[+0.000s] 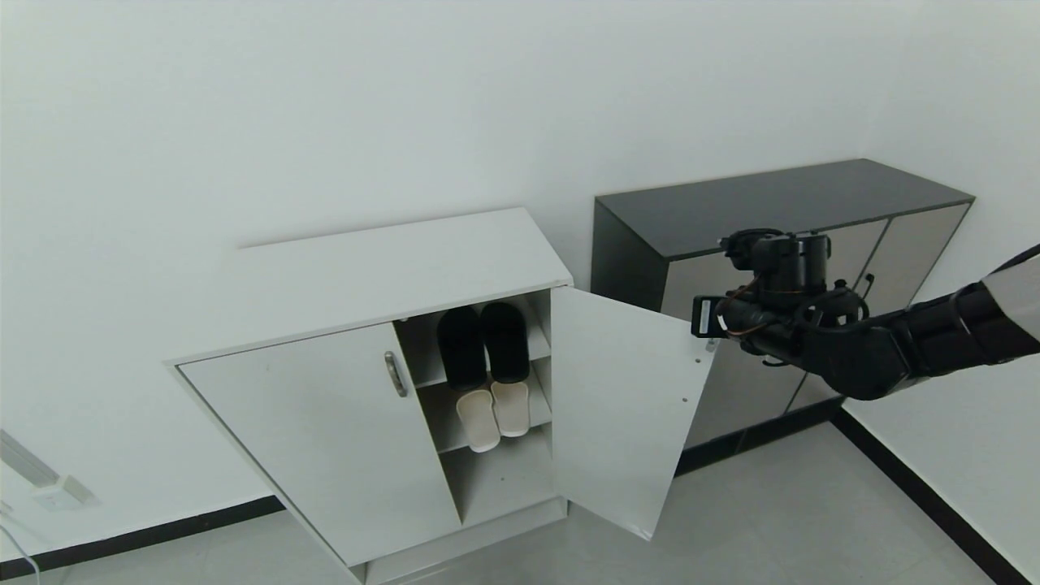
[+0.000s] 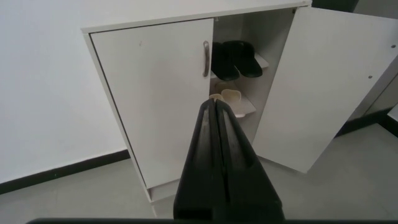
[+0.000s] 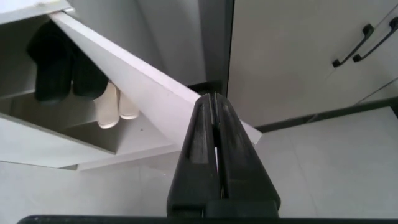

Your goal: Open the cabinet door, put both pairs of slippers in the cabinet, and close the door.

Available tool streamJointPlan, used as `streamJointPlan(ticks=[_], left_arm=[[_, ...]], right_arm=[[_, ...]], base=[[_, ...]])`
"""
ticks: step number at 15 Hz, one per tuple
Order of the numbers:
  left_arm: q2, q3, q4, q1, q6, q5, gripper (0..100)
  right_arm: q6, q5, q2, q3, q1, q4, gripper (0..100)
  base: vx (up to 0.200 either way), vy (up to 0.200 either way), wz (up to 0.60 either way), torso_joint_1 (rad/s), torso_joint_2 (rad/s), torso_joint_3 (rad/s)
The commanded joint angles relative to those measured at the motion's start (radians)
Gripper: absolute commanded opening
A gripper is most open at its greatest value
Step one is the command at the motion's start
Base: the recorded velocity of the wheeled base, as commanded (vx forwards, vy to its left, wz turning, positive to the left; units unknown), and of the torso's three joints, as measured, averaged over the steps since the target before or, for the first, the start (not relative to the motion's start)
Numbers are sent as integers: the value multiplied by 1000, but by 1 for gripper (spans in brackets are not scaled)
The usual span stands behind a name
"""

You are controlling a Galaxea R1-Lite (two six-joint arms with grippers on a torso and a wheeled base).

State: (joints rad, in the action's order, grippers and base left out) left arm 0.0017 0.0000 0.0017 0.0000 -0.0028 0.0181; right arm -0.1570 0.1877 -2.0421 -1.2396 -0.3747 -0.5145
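Low white cabinet point(image 1: 366, 276) against a plain white wall point(image 1: 244, 106): smooth matte boards, square edges, flat slab top. Left-hand door point(image 1: 325, 439) shut, a flat panel with a small curved metal handle point(image 1: 396, 374) near its inner edge. Right-hand door point(image 1: 626, 398) swung wide open, a thin plain slab with a few small holes near its free edge.

Inside the open compartment, thin white shelves point(image 1: 540, 341). Black slippers point(image 1: 483, 341) side by side on the upper shelf, dull and soft-looking, rounded ends reaching the shelf's front lip. Cream slippers point(image 1: 493, 413) paired on the shelf below, smooth, rounded ends jutting slightly past the lip.

Right pincer point(image 1: 704, 318) at the top of the open door's free edge, long black tapered fingers pressed together with nothing between them; impossible to tell whether touching the edge or just beside it. Left pincer point(image 2: 216, 109) held apart from the cabinet front, black wedge-shaped fingers closed flat against each other, empty, aimed toward the shut door's handle side.

Just to the right of the white one, a dark cabinet point(image 1: 772, 199): matte charcoal top, glossy grey doors, slim black bar handles. Smooth pale grey floor point(image 1: 772, 520), black skirting strip along the wall's foot.
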Motion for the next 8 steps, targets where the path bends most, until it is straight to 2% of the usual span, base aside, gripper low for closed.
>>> streamJointPlan(ticks=[1, 8], left_arm=[[0, 0, 0, 0, 0, 0, 0], [1, 0, 0, 0, 0, 0, 0]], right_arm=[[1, -1, -70, -47, 10, 2, 0], [2, 1, -112, -78, 13, 4, 0]], base=[[0, 0, 0, 0, 0, 0], [0, 0, 0, 0, 0, 0]])
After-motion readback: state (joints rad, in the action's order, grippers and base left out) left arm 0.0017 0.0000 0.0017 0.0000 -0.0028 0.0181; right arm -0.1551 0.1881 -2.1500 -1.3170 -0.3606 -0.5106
